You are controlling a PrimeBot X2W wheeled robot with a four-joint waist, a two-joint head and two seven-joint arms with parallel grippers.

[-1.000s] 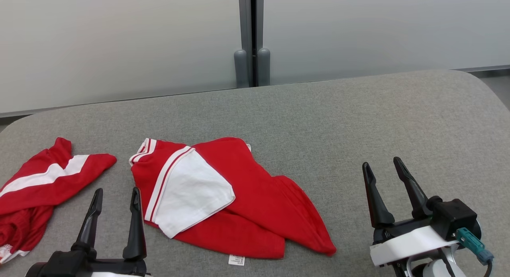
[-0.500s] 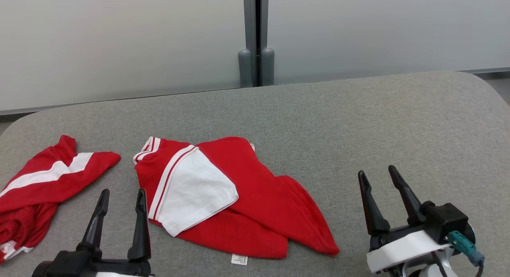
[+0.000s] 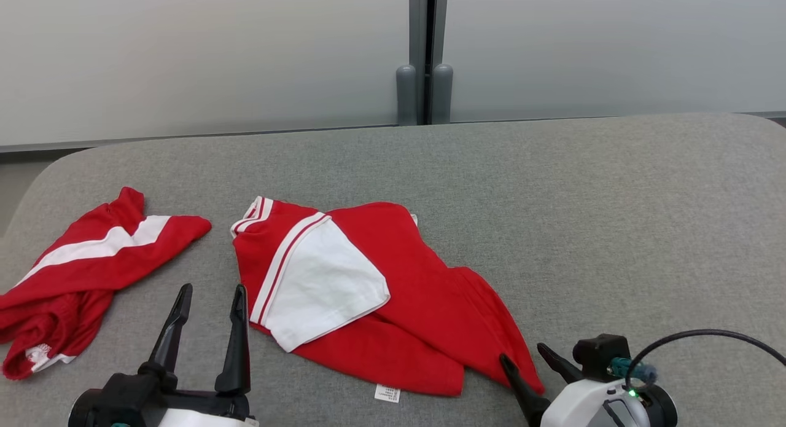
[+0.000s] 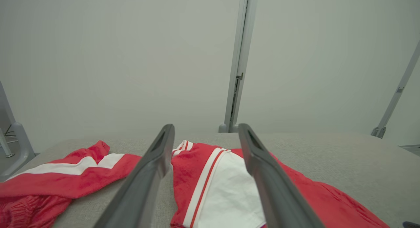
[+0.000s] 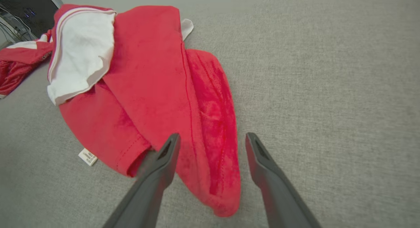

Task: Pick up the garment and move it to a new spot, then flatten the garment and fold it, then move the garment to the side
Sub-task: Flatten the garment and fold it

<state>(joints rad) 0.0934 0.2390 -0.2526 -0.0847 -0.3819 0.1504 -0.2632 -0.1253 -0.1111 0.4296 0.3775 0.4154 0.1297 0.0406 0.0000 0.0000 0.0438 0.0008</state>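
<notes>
Table (image 3: pixel 614 187), two garments, middle garment (image 3: pixel 417 285), second garment (image 3: pixel 86 273) at left edge, left claw (image 3: pixel 212 290), right claw (image 3: pixel 522 352), both wide open, empty.

— Where's the left pincer (image 3: pixel 212 289)?

— At the table's (image 3: pixel 614 199) near edge, toward the left corner. Its two dark fingers (image 3: pixel 236 335) point at the far edge and lie almost level, spread wide and empty.

— And the right pincer (image 3: pixel 522 353)?

— Also at the near edge, right of the middle and sitting lower. Its white wrist (image 3: pixel 583 402) is turned so the fingers slant toward the left and tip down at the table. They're parted just as wide, gripping nothing.
</notes>
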